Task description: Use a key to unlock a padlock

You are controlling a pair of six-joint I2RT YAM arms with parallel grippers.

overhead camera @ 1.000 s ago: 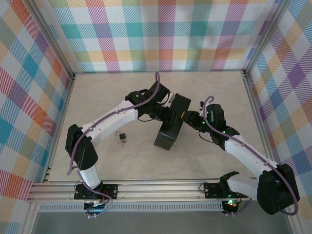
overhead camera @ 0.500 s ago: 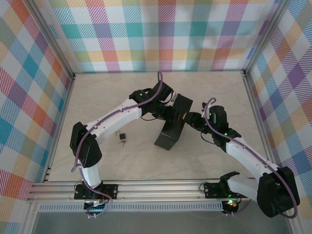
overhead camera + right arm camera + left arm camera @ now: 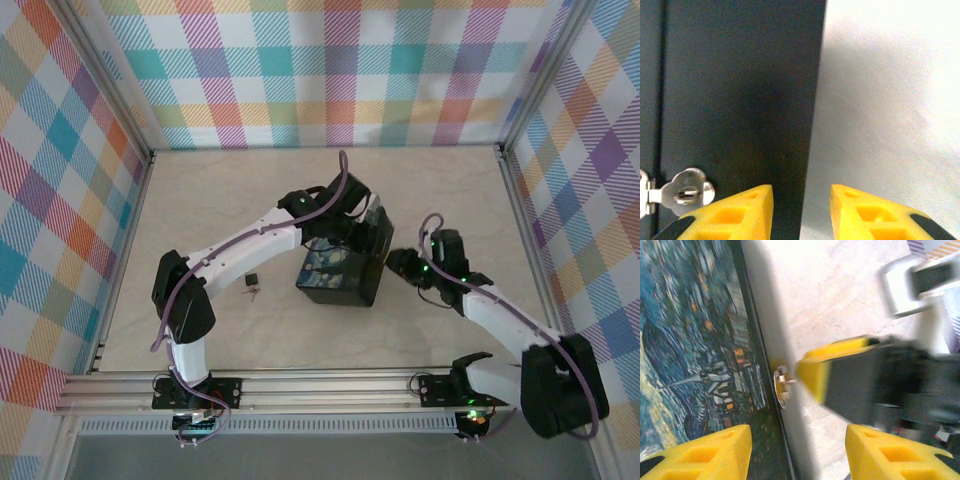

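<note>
I see a pale marbled worktop [image 3: 200,210] inside plaid walls [image 3: 330,70]; left pincer [image 3: 797,437] and right pincer [image 3: 801,195] both gape beside the box [image 3: 335,280].

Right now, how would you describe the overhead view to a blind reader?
A black box with a starry-night lid lies on the table, the robot's left gripper at its far side and the right gripper at its right. A tiny padlock and key lie on the table to its left.
</note>
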